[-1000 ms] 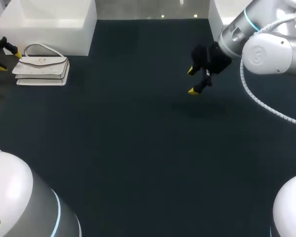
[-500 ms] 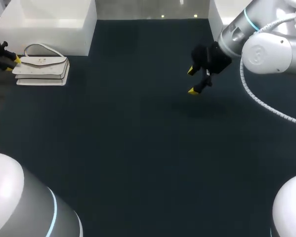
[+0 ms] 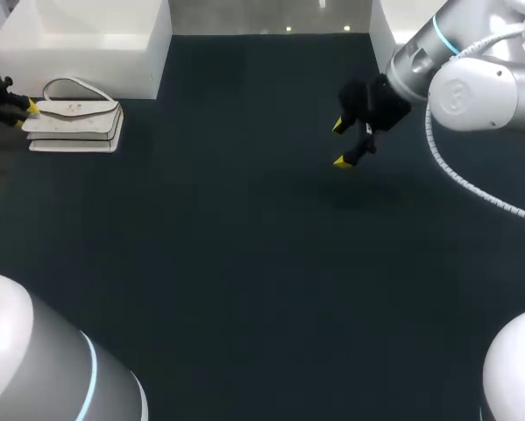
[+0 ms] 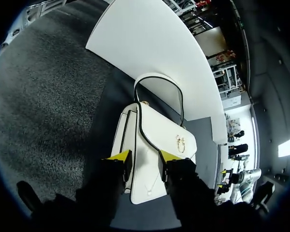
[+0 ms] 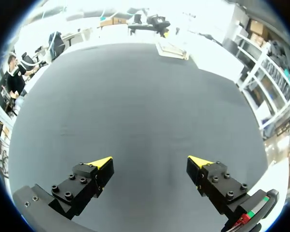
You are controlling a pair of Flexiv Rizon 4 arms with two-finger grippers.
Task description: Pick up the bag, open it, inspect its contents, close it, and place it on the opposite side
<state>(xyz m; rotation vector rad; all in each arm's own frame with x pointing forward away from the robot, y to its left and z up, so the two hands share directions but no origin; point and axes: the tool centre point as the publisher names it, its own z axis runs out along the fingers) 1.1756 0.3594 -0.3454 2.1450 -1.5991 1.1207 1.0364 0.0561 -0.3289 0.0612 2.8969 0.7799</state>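
Note:
A white handbag (image 3: 76, 121) with a curved handle and a gold clasp lies flat at the table's far left, just in front of a white box. My left gripper (image 3: 24, 109) is at the bag's left end. In the left wrist view its two yellow fingertips press the end of the handbag (image 4: 157, 137) from both sides, so the left gripper (image 4: 144, 158) is shut on it. My right gripper (image 3: 342, 144) hangs above the dark mat at the far right of centre, wide open and holding nothing, as the right wrist view of the same gripper (image 5: 149, 166) shows.
A large white box (image 3: 87, 39) stands behind the bag at the far left. A second white box (image 3: 393, 22) sits at the far right corner. Dark mat (image 3: 244, 246) covers the table.
My left gripper's fingers have closed in from wide open onto the bag's left end. The bag and the right arm have not moved.

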